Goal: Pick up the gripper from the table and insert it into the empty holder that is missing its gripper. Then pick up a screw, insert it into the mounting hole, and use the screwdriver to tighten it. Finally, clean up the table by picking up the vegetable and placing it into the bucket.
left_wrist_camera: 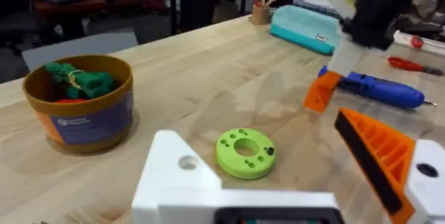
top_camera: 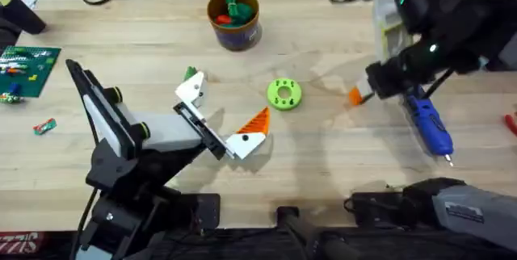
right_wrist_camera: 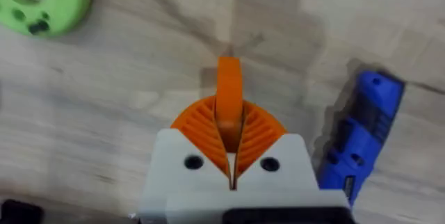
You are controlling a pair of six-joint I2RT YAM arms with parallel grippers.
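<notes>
The light wooden desk [top_camera: 323,155] is carrying the lime-green perforated disc [top_camera: 283,94]. Beside the disc, the right hand [right_wrist_camera: 229,156] is pinching the small, light, rigid orange plastic wedge gripper [right_wrist_camera: 229,99] at its thick end. The left hand [top_camera: 220,117] is standing wide, holding nothing.

Workshop, wooden workbench [top_camera: 323,155], circuit board [top_camera: 28,62], red-handled tools [left_wrist_camera: 410,62]

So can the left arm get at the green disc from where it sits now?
Probably yes. The disc lies on bare table just ahead of the left hand, with nothing between them; the right hand is off to the side.
</notes>
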